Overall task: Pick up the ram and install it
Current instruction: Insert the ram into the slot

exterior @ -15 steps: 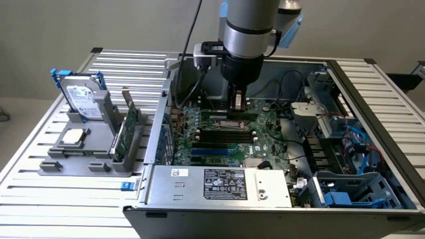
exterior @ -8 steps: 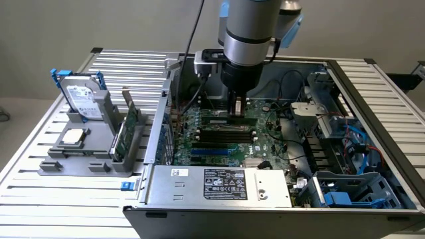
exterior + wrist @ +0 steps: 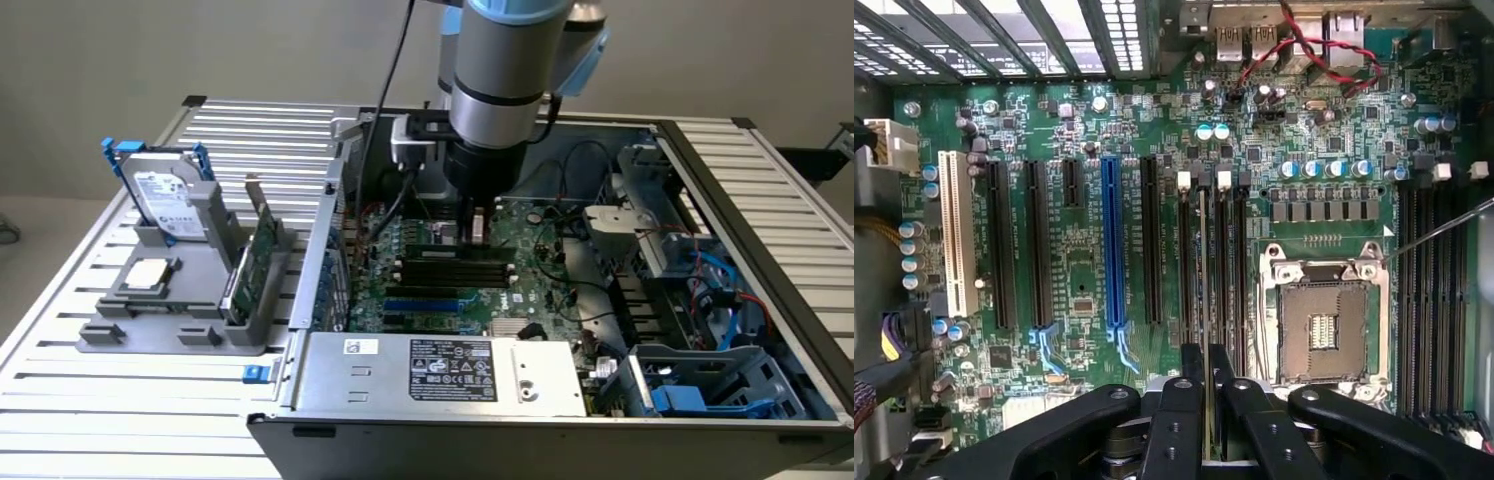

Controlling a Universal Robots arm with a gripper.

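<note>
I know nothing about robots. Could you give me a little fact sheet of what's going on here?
Setting: open computer case on a slatted table
Claw: closed on the ram, seen edge-on
Ram position: among the black memory slots, beside the empty processor socket
Off to the side: gray holder with a hard drive

I read the tabletop (image 3: 134, 400) as ribbed bare aluminium with a soft sheen. The computer case (image 3: 387, 400) is dull grey sheet metal and carries a glossy paper label (image 3: 454, 370). The motherboard (image 3: 1084, 230) looks smooth, lacquered green, and its long slots (image 3: 999, 250) are matt black plastic. The end effector (image 3: 1207, 358) is matt black with shiny steel bolts (image 3: 1312, 396). The ram (image 3: 1203, 260) pinched in it shows a thin, dull edge. The parts holder (image 3: 174, 335) looks like matt grey plastic.
</note>
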